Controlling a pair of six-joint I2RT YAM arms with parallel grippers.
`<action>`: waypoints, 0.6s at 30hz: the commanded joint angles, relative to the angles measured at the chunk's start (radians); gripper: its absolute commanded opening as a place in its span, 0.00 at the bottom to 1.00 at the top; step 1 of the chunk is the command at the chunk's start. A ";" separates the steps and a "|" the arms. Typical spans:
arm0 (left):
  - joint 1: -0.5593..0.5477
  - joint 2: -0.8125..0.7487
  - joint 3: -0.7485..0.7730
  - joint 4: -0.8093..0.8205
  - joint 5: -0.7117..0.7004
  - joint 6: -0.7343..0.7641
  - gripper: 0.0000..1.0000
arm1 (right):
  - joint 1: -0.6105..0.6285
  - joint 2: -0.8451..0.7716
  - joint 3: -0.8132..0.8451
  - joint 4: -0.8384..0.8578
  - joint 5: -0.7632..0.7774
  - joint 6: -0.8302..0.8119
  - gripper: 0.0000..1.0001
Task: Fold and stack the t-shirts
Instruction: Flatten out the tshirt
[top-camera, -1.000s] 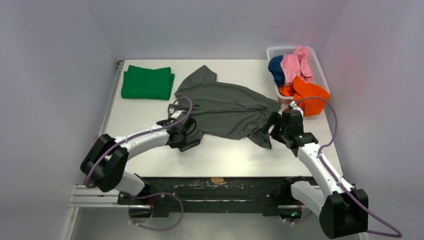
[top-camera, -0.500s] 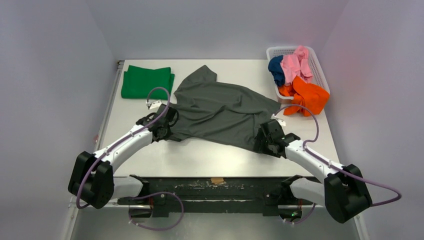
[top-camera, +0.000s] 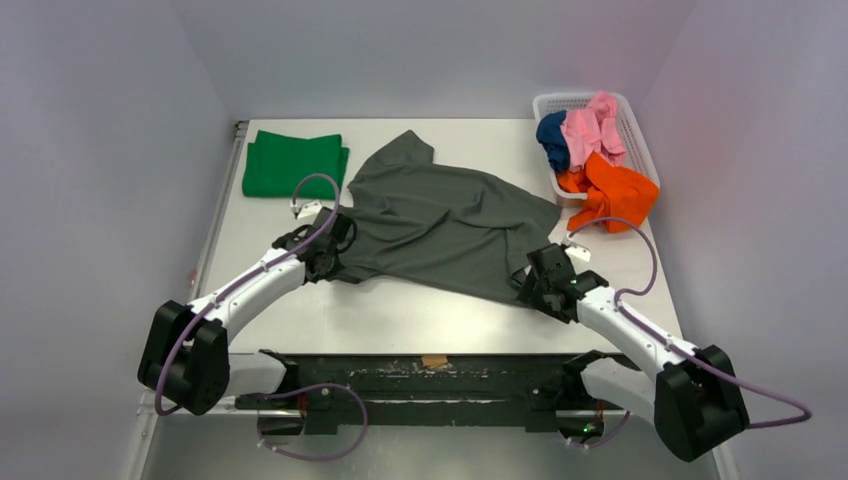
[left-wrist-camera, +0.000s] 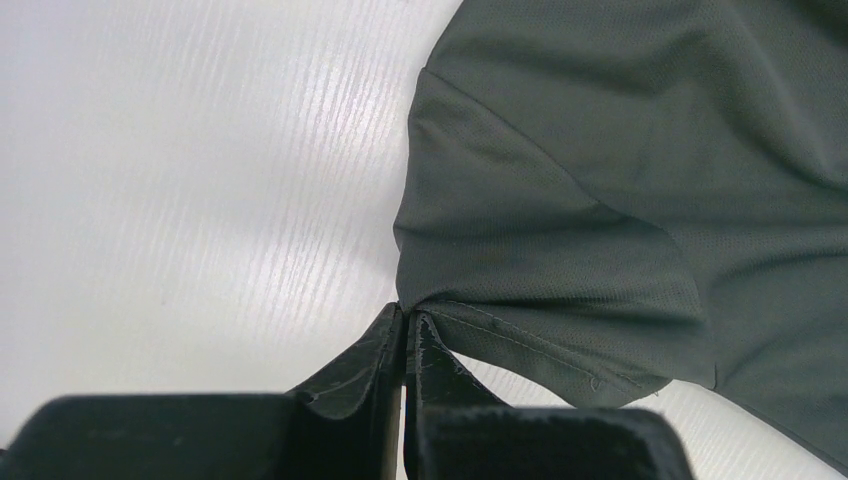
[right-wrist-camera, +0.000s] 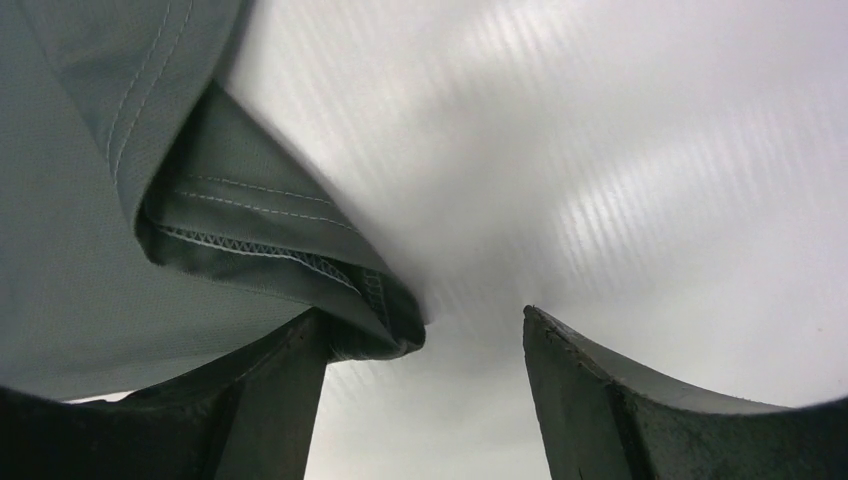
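The dark grey t-shirt (top-camera: 440, 225) lies spread across the middle of the table. My left gripper (top-camera: 335, 250) is shut on its left corner; the left wrist view shows the closed gripper (left-wrist-camera: 408, 315) pinching the grey cloth (left-wrist-camera: 560, 230). My right gripper (top-camera: 530, 285) is at the shirt's near right corner. In the right wrist view this gripper (right-wrist-camera: 420, 315) is open, and the stitched grey hem (right-wrist-camera: 280, 250) rests on its left finger without being pinched. The bright green t-shirt (top-camera: 295, 165) lies folded at the back left. The pink (top-camera: 590, 130), navy (top-camera: 552, 138) and orange (top-camera: 615, 190) t-shirts are heaped in the basket.
The white lattice basket (top-camera: 640, 135) stands at the back right, with the orange shirt spilling over its near rim onto the table. Bare white table (top-camera: 430, 320) lies between the grey shirt and the near edge.
My left gripper pulled the shirt's left corner left and away, and my right gripper moved toward the near edge and came down beside the right corner. In the last half second the right arm shifted slightly right.
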 joint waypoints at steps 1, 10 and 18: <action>0.010 -0.005 0.033 -0.003 -0.032 0.014 0.00 | -0.058 -0.115 0.004 -0.091 0.088 0.093 0.69; 0.011 -0.011 0.030 0.001 -0.014 0.019 0.00 | -0.092 -0.197 -0.043 0.097 -0.253 -0.136 0.55; 0.011 -0.032 0.015 0.013 0.007 0.021 0.00 | -0.085 -0.186 -0.073 0.065 -0.246 -0.143 0.49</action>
